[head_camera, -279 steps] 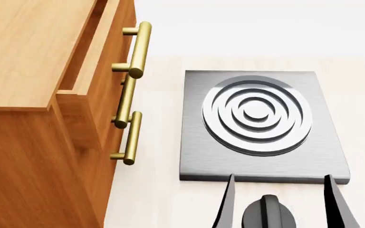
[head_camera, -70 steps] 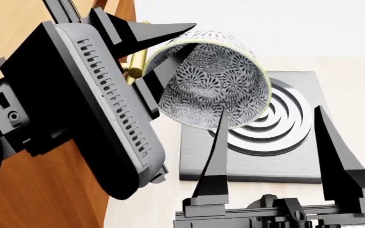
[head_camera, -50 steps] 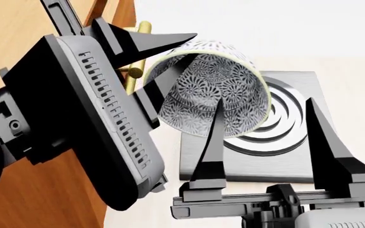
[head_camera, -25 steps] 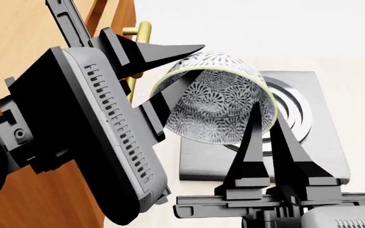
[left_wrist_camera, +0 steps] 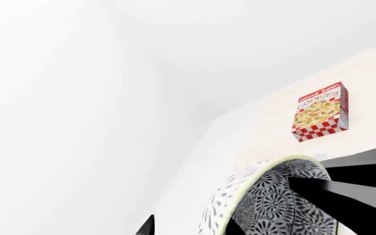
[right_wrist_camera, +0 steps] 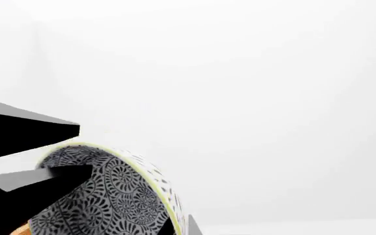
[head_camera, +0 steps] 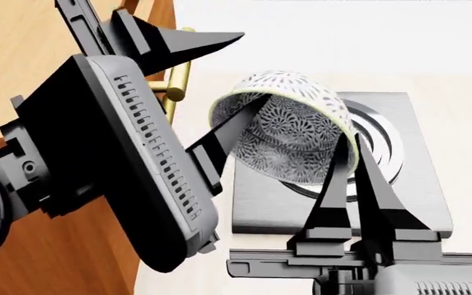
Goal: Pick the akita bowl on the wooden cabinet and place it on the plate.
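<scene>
Nearest to me, the right tool (head_camera: 353, 157) comes up from below with its two fingers drawn close together on the bowl's (head_camera: 289, 132) near rim, one inside and one out, so it looks to be pinching that wall. The bowl hangs in the air, tipped on its side with its mouth facing down and toward us, above the grey stove (head_camera: 420, 203). The left tool (head_camera: 240, 74) stands spread wide: one finger lies against the bowl's inner wall, the other points clear above it, so I judge it is letting go in a hand-over. Left of all this the cabinet (head_camera: 23, 74) and its brass handle (head_camera: 176, 83) sit close by the left arm, leaving little room there; right of the stove the surface (head_camera: 469, 123) lies open. Far off stands a cookie box (left_wrist_camera: 320, 111). The plate is not clearly in sight.
</scene>
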### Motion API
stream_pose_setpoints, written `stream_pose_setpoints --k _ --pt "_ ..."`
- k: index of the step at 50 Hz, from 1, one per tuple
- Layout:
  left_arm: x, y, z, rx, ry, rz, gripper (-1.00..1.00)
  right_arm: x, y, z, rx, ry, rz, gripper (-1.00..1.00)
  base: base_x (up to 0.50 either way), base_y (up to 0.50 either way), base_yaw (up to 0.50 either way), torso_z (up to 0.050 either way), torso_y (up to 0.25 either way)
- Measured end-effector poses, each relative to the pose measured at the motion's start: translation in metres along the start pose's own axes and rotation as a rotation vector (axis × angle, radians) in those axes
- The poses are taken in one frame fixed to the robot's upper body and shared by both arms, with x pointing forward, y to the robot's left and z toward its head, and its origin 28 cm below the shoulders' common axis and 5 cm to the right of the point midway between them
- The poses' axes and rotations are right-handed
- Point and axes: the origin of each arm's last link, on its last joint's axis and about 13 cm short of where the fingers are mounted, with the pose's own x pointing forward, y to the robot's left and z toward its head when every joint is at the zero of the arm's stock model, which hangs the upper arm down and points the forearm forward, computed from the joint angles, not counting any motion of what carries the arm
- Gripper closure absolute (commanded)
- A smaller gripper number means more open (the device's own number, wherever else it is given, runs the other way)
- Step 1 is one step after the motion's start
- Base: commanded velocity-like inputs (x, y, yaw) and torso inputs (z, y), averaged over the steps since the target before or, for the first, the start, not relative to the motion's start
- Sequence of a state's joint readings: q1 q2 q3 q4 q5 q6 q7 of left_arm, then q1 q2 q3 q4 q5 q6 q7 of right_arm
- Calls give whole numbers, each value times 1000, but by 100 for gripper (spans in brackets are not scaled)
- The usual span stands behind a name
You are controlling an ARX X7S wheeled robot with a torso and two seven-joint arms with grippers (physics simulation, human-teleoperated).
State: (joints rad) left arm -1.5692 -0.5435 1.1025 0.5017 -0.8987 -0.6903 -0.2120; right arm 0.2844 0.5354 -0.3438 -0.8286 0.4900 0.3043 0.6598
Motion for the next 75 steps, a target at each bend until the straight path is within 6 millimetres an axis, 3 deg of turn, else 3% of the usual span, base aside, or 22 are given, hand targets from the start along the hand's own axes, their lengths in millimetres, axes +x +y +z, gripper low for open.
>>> stream_pose_setpoints --k 37,75 --pt "-1 -4 -5 14 22 -42 -100 -3 -20 -1 -28 -14 -195 100 0 0 0 0 0" --pt "-3 -7 -6 -27 2 85 -100 -20 -48 20 -103 -44 -330 100 0 0 0 0 0"
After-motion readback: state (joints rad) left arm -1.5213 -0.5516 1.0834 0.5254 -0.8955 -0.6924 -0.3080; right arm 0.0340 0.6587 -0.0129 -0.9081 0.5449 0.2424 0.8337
